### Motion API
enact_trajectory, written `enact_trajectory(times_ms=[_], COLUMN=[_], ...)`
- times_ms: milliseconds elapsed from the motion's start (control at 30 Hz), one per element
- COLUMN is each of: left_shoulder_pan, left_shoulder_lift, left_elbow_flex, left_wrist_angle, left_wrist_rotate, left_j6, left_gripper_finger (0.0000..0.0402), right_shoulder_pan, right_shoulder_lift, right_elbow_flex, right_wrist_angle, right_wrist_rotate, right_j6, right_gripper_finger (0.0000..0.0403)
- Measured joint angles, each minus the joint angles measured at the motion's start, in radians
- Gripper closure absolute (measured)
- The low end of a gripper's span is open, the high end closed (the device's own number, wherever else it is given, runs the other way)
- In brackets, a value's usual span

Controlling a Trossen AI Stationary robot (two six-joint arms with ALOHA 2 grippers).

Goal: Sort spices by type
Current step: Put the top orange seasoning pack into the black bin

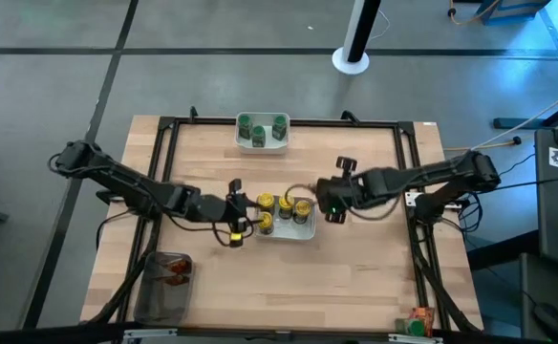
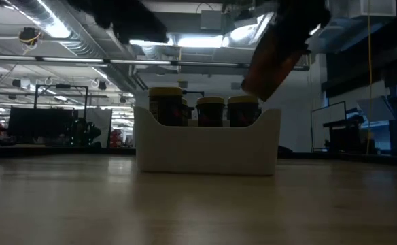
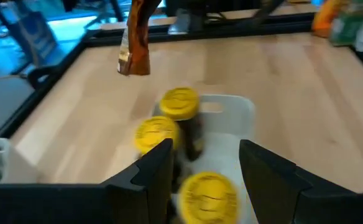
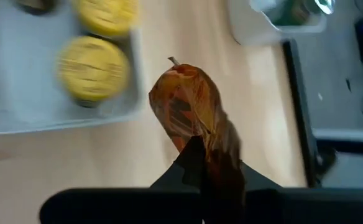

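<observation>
A brown packet (image 4: 191, 112) dangles from the right gripper (image 4: 209, 158), clamped at one end, lifted just right of the centre bowl (image 1: 303, 232) of yellow-capped jars (image 1: 265, 203). It is probably headed for the tray (image 1: 150, 296). The left gripper (image 1: 236, 212) hovers over the bowl's left end, jaws parted and empty.

1. You see the left gripper (image 3: 206, 168) with its two dark fingers (image 3: 147, 177) spread apart, nothing between them but a jar below.
2. Three of the four yellow-capped jars in the white bowl (image 3: 234, 121) are in view: one jar (image 3: 180, 104) farthest out, a second jar (image 3: 156, 134) at its 7 o'clock, a third jar (image 3: 209, 196) nearest, showing between the fingers.
3. A brown-orange packet (image 3: 137, 43) hangs above the wooden table (image 3: 293, 93), at 11 o'clock from the bowl.
4. What holds the packet is cut off from you.
</observation>
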State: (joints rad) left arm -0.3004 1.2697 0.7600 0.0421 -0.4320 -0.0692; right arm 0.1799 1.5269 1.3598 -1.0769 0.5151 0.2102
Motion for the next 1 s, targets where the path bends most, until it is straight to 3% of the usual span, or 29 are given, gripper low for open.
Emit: enact_trajectory(times_ms=[267,533,1000], left_shoulder_pan=[-0.153,-0.219,-0.242], left_shoulder_lift=[0.000,0.023,0.043], left_elbow_flex=[0.050,0.050,0.050], left_wrist_angle=[-0.024,-0.024,-0.033], left_wrist_rotate=[-0.002,-0.002,-0.003], left_j6=[-0.061,-0.164,-0.205], left_gripper_finger=[0.0233,0.0233,0.0233], right_shoulder_pan=[0.174,0.298,0.353], right_shoulder_lift=[0.000,0.026,0.174], right_elbow_flex=[0.073,0.087,0.087], right_wrist_angle=[0.074,0.260,0.431], right_wrist_rotate=[-0.011,-0.064,-0.250], right_j6=[0.051,0.055,0.045], right_gripper_finger=[0.0402,0.0402,0.0402])
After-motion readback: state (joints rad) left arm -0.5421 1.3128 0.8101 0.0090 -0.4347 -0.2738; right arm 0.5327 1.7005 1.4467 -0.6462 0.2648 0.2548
